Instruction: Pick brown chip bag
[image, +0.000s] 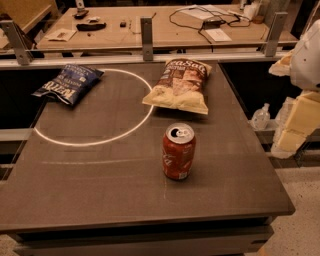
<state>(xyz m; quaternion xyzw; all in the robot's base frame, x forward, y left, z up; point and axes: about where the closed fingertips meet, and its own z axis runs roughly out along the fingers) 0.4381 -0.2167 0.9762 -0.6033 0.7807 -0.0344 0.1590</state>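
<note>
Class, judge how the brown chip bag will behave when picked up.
The brown chip bag looks puffy, so it is probably light and squashy; its crinkly film may slip or crumple. Lying flat, it should not roll. The pincer hangs beyond the table on the right, apart from it.

The brown chip bag (178, 86), upper centre of the frame, bears large white script across its dark top, of which only something like "aSa" can be made out. The dark blue chip bag (70, 83) at upper left carries white block lettering, upside down and illegible, and the red can (178, 151) at centre shows unreadable white marks. The gripper is at the right edge of the frame.
</note>
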